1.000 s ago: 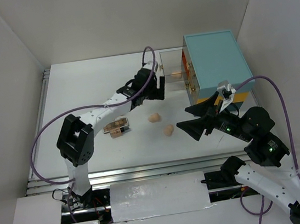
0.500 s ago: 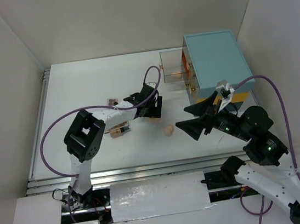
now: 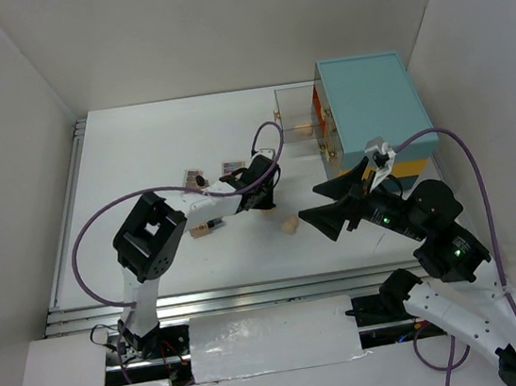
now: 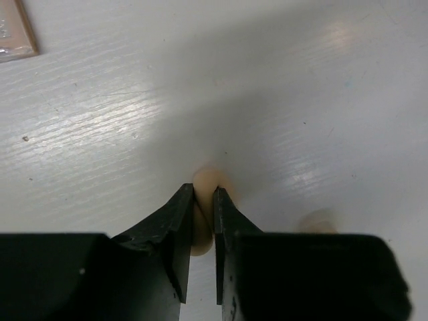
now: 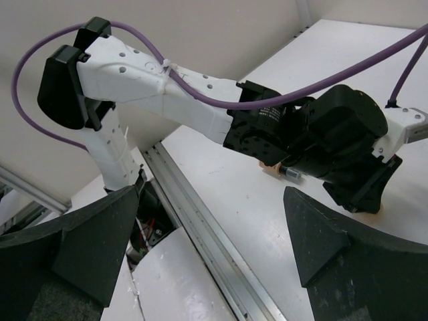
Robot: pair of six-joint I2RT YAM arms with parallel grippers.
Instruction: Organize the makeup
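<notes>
My left gripper (image 3: 264, 198) is down at the table's middle, shut on a peach egg-shaped sponge (image 4: 204, 179) that is squeezed between its jaws. A second sponge (image 3: 288, 225) lies just to its right, also seen as the second sponge (image 4: 318, 221) in the left wrist view. Two flat palettes (image 3: 194, 177) (image 3: 232, 167) lie behind the arm, and a beige tube (image 3: 207, 226) lies to its left. My right gripper (image 3: 309, 201) hovers open to the right of the sponges, and right gripper (image 5: 212, 192) holds nothing.
The big teal case (image 3: 371, 111) stands at the back right. Its clear drawer (image 3: 297, 116) is pulled out to the left with a peach sponge inside. White walls enclose the table, and an aluminium rail (image 5: 200, 221) runs along the near edge.
My left gripper came from the clear drawer down to the table's middle and shut on a sponge there. The two palettes came into view behind it. The right arm barely moved.
</notes>
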